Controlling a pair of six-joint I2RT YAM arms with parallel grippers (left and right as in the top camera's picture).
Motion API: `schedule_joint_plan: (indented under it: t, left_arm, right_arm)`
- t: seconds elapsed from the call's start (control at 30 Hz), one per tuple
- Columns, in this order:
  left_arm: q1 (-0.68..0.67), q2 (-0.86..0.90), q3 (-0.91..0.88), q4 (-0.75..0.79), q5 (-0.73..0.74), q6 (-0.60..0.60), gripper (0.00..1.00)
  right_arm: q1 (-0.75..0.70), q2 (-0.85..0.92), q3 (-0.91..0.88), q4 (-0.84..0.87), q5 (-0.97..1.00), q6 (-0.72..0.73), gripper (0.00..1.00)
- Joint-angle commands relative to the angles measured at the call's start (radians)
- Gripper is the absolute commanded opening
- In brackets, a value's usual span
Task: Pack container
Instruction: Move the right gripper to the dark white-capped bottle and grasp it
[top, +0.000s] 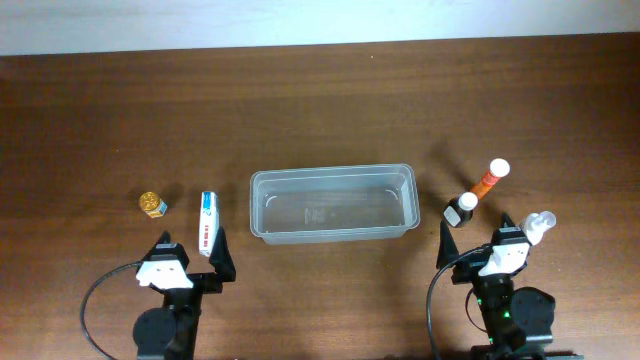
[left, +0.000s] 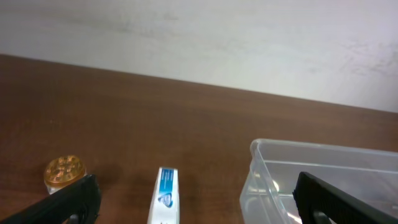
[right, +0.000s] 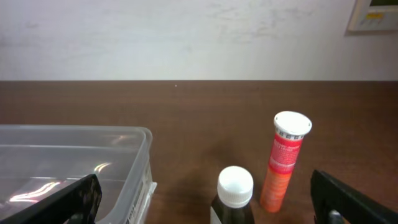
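Note:
The clear plastic container (top: 330, 173) lies empty at the table's middle. A white and blue box (top: 207, 222) and a small gold jar (top: 151, 204) lie to its left. A dark bottle with a white cap (top: 461, 209), an orange tube with a white cap (top: 489, 179) and a small clear bottle (top: 540, 225) stand to its right. My left gripper (top: 192, 255) is open and empty, just in front of the box (left: 165, 196). My right gripper (top: 478, 245) is open and empty, just in front of the dark bottle (right: 235, 193).
In the left wrist view the gold jar (left: 64, 170) is at the left and the container's corner (left: 261, 155) at the right. In the right wrist view the container's corner (right: 142, 138) is at the left and the orange tube (right: 283, 162) at the right. A white wall runs behind the table.

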Motion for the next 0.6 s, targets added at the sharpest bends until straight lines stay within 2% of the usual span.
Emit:
schedule_joint_plan:
  t: [0.0,0.2,0.3,0.33,0.43,0.57]
  left_arm:
    - [0.005,0.047,0.102,-0.065,0.012,-0.027,1.00]
    - [0.005,0.259,0.312,-0.182,0.011,-0.027,0.99]
    - [0.006,0.405,0.427,-0.250,0.011,-0.026,1.00]
    - [0.005,0.505,0.508,-0.312,0.011,-0.027,1.00]
    - [0.006,0.664,0.640,-0.434,0.012,-0.026,1.00]
    - [0.006,0.834,0.782,-0.588,0.012,-0.015,1.00]
  right_arm:
    - [-0.005,0.065,0.131,-0.025,-0.016,0.019,0.98]
    - [-0.005,0.373,0.437,-0.227,-0.016,0.018,0.98]
    - [-0.005,0.567,0.625,-0.381,-0.016,0.018,0.98]
    - [-0.005,0.680,0.734,-0.473,-0.016,0.018,0.98]
    - [-0.005,0.880,0.921,-0.647,-0.016,0.018,0.98]
    - [-0.005,1.088,1.100,-0.837,-0.023,0.018,0.99]
